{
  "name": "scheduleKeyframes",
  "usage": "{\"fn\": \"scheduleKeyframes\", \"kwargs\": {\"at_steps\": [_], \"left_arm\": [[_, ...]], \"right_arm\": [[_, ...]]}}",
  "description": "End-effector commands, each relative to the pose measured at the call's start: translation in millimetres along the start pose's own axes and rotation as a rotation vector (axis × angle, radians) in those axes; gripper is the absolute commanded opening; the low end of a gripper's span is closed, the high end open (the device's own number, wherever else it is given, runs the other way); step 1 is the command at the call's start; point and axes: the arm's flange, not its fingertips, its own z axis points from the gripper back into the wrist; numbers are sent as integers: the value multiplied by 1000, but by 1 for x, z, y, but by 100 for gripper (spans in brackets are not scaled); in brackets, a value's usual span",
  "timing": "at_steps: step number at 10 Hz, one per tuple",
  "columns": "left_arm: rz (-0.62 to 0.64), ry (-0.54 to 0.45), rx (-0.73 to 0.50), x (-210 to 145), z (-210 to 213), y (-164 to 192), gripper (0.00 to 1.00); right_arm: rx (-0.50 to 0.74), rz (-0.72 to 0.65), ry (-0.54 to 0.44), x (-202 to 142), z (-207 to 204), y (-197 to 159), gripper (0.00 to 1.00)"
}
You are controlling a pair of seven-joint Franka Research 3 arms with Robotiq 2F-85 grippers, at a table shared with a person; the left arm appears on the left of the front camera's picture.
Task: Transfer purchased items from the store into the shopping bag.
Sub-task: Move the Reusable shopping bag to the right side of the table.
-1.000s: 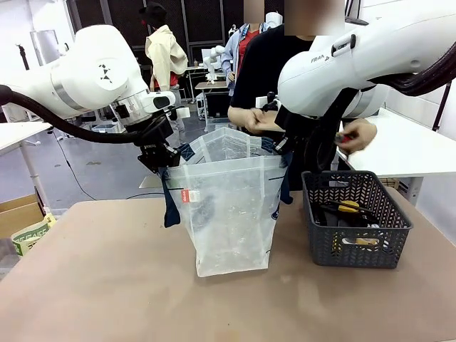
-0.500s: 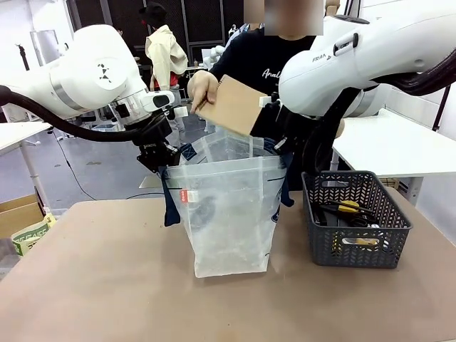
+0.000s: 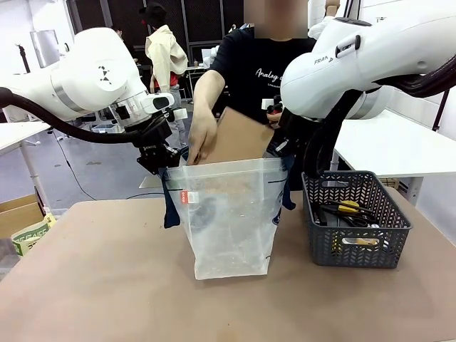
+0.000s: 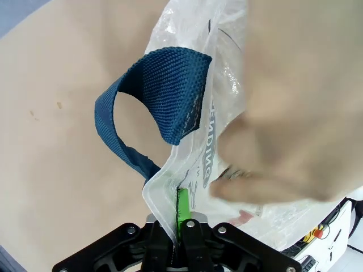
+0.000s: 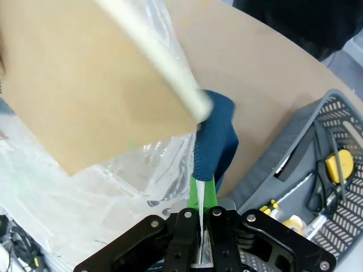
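I have two grippers, and both are clamped on the one shopping bag (image 3: 228, 214). My left gripper (image 4: 180, 218) pinches a fold of the translucent rim between its green pads, just beside one navy handle (image 4: 164, 96). My right gripper (image 5: 199, 226) pinches the opposite rim, where the second navy handle droops over it. Between the two grips the bag stands upright on the table (image 3: 100, 285) with its mouth spread open, and one small red tag (image 3: 187, 196) shows on its near side. Across from me, one person's hand (image 3: 201, 142) holds a single flat tan packet (image 3: 239, 137) in the bag's mouth, its lower edge below the rim. One dark lattice basket (image 3: 356, 246) sits near the bag on my right, not touching it, with several small goods too jumbled to count.
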Motion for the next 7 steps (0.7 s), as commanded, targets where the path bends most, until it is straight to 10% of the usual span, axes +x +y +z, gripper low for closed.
{"fn": "scheduleKeyframes", "kwargs": {"at_steps": [1, 7], "left_arm": [[0, -9, 3, 0, 4, 0, 0], [0, -9, 3, 0, 4, 0, 0]], "right_arm": [[-2, -1, -3, 0, 1, -1, 0], [-2, -1, -3, 0, 1, -1, 0]]}}
